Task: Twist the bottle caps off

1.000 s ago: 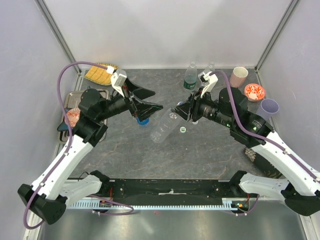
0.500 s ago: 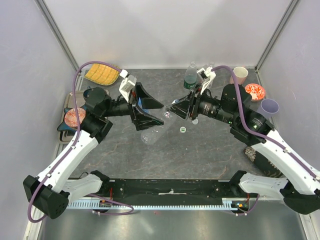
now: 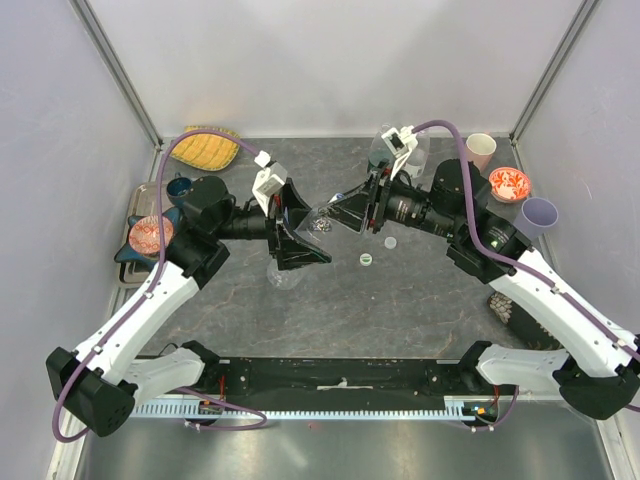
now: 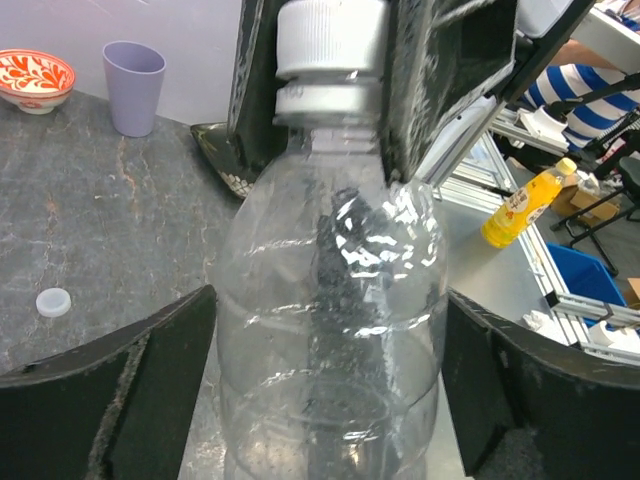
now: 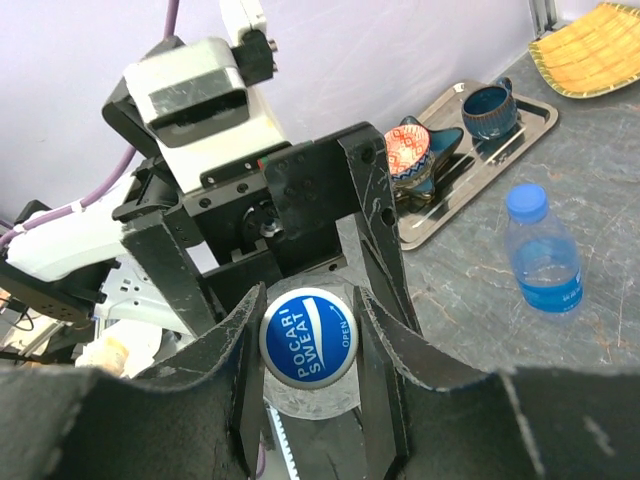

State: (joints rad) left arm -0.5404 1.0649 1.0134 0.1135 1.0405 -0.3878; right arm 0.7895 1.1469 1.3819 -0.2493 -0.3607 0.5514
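Left hand clenching a clear bottle, right hand pinching its blue-topped cap (Pocari Sweat print), white cap lying on bench

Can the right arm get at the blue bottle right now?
Probably not: the right gripper is shut on the cap of the clear bottle held by the left gripper, and the blue bottle stands beyond them.

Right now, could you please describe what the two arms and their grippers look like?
Both the left arm and right arm have white shells, black joints and a purple cable looped alongside. The left gripper and right gripper have broad black wedge-shaped fingers with scuffed inner faces.
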